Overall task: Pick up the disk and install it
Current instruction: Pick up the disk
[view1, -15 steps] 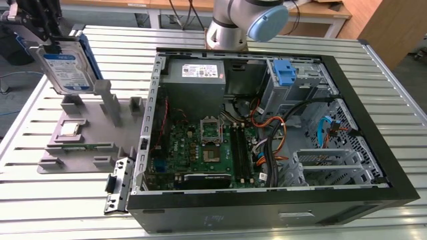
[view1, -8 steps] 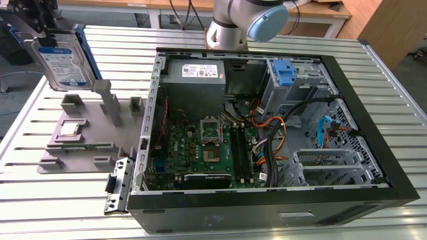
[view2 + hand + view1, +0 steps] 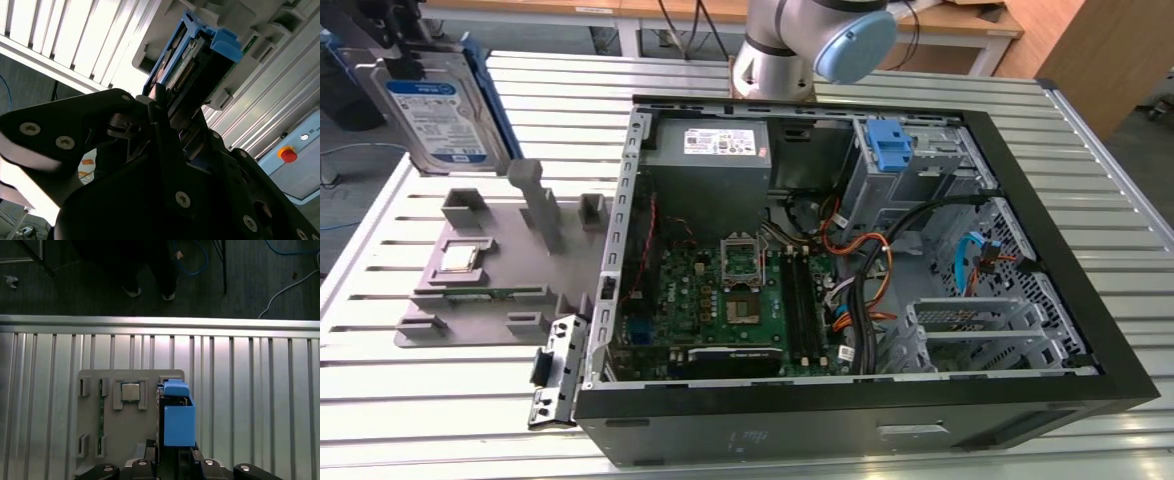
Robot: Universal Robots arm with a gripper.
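Second wrist view: disk clamped between two dark fingers.

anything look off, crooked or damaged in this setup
Nothing stands out. The disk hangs on edge in the gripper, jaws closed on it, over the grey fixture, and the open computer case looks undamaged.

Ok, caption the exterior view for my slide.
Gripper holds the disk upright over the grey fixture, beside the open computer case.
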